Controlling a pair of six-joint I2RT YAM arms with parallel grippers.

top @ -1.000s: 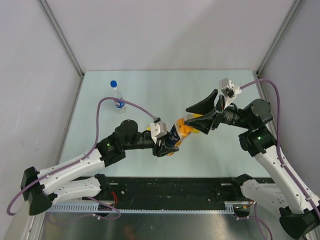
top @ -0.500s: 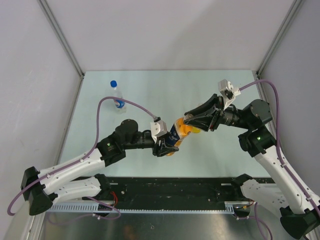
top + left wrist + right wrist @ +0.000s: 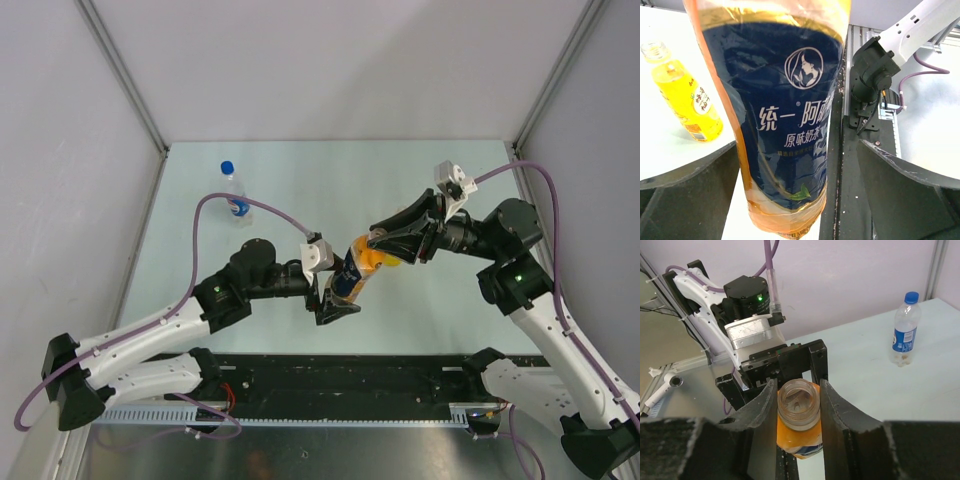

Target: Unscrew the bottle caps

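Pinching the neck of the orange bottle [image 3: 796, 437] between the right fingers [image 3: 840, 410], right gripper [image 3: 798, 400] clamped on it from both sides; mouth seemingly uncapped, hard to tell. Straddling the same bottle's dark label lower down with the left fingers [image 3: 690, 180], left gripper [image 3: 797, 145] spread wide, a gap showing on the right side. Keeping the bottle tilted between the two arms over the near part of the table [image 3: 300, 180]. Standing on the table beyond: yellow bottle [image 3: 687, 100], mouth open, and, far left, water bottle [image 3: 234, 195] wearing its blue cap [image 3: 227, 167].
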